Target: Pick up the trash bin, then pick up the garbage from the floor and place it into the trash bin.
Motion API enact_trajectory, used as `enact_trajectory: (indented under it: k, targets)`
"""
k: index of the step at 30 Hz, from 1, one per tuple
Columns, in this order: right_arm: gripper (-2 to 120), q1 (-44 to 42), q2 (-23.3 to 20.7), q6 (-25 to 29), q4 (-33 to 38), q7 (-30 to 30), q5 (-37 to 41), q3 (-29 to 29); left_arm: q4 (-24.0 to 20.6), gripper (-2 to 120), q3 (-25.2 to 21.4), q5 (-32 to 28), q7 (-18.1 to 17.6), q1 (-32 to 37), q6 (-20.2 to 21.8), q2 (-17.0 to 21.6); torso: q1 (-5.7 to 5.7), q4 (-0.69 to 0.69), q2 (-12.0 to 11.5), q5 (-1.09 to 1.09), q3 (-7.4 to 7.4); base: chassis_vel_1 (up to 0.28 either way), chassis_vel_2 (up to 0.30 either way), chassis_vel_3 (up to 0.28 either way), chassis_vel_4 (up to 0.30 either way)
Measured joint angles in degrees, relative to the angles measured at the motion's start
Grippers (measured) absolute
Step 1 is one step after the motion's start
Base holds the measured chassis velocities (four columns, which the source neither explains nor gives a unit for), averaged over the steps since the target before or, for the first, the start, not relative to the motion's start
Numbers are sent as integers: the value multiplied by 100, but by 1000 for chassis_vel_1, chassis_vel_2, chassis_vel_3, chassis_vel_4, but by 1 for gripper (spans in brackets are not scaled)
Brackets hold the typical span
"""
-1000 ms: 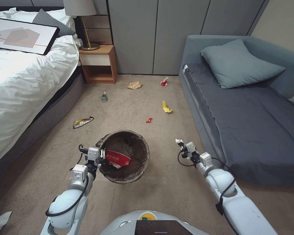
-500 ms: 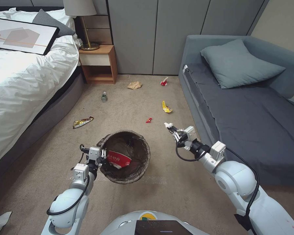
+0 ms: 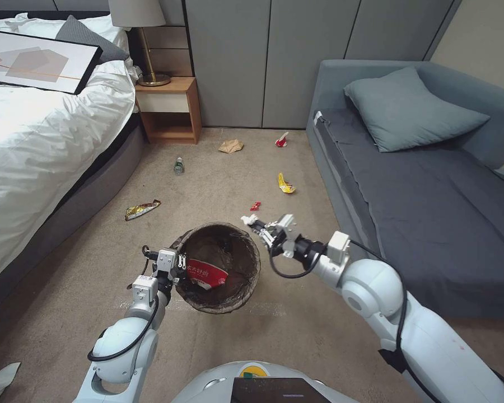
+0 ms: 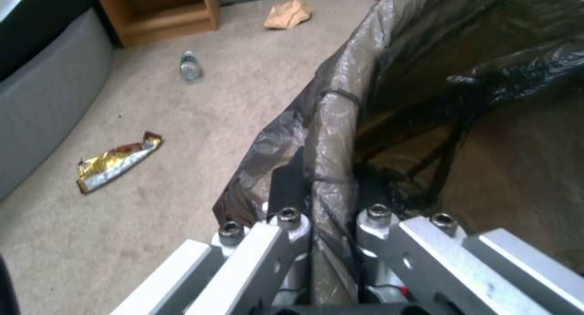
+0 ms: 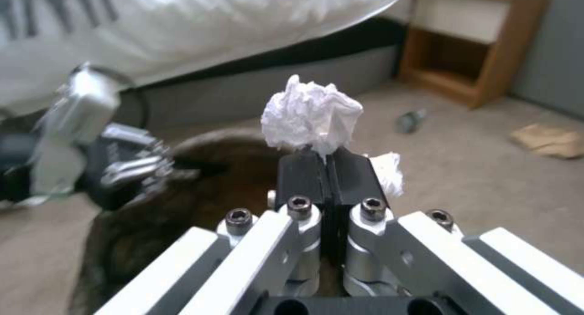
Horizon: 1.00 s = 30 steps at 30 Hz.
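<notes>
The trash bin point(image 3: 221, 268) with its dark liner hangs just above the carpet, my left gripper point(image 3: 176, 267) shut on its near-left rim point(image 4: 331, 137). A crumpled red-and-white cup point(image 3: 204, 273) lies inside it. My right gripper point(image 3: 252, 223) is shut on a crumpled white scrap point(image 5: 311, 113) and hovers at the bin's far-right rim. More garbage lies on the floor: a gold wrapper point(image 3: 141, 209), a small bottle point(image 3: 178, 165), a tan paper bag point(image 3: 231, 146), a red-and-white cup point(image 3: 281, 140), a yellow wrapper point(image 3: 285, 183) and a small red wrapper point(image 3: 255, 206).
A white bed point(image 3: 45, 134) lines the left side and a grey sofa point(image 3: 425, 190) the right. A wooden nightstand point(image 3: 171, 109) with a lamp stands at the back by grey wall panels. Open carpet lies between bed and sofa.
My right arm has swung left and forward with the white scrap, from beside the sofa to the bin's far-right rim. The left gripper has kept its hold on the bin.
</notes>
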Motion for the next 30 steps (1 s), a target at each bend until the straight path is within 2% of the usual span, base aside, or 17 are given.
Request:
enact_trajectory:
  k: [2, 6, 16, 19, 20, 22, 24, 26, 28, 30]
  targets:
    - [0, 139, -69, -33, -53, 39, 1, -374, 22, 2, 0, -3, -11, -14, 38, -16, 0, 0, 0, 0, 0, 0, 0, 0, 0]
    - [0, 256, -138, -44, -108, 64, -9, -717, 29, 2, 1, -5, -12, -17, 87, -37, 0, -1, 0, 0, 0, 0, 0, 0, 0]
    - [0, 483, -155, -106, -196, 153, -61, -1249, 28, 2, 27, -1, -22, -24, 137, -83, 0, 0, 0, 0, 0, 0, 0, 0, 0]
    - [6, 503, -153, -162, -204, 242, -119, -1361, 14, 2, 37, 3, -23, -24, 145, -94, 0, -1, 0, 0, 0, 0, 0, 0, 0]
    - [15, 526, -143, -169, -217, 370, -124, -1431, 4, 2, 48, 4, -24, -26, 154, -100, 0, -1, 0, 0, 0, 0, 0, 0, 0]
    - [19, 539, -136, -174, -226, 405, -124, -1450, 1, 2, 54, 5, -24, -29, 159, -101, 0, -1, 0, 0, 0, 0, 0, 0, 0]
    - [30, 598, -113, -179, -264, 482, -125, -1500, -9, 2, 72, 6, -25, -36, 172, -105, 0, -1, 0, 0, 0, 0, 0, 0, 0]
    - [30, 609, -107, -180, -271, 488, -125, -1508, -11, 2, 74, 6, -25, -37, 173, -105, 0, -1, 0, 0, 0, 0, 0, 0, 0]
    - [43, 648, -87, -181, -288, 496, -127, -1537, -19, 2, 79, 6, -25, -38, 181, -104, 0, 0, 0, 0, 0, 0, 0, 0, 0]
    - [44, 650, -86, -181, -289, 497, -126, -1542, -19, 2, 79, 6, -25, -38, 181, -104, 0, 0, 0, 0, 0, 0, 0, 0, 0]
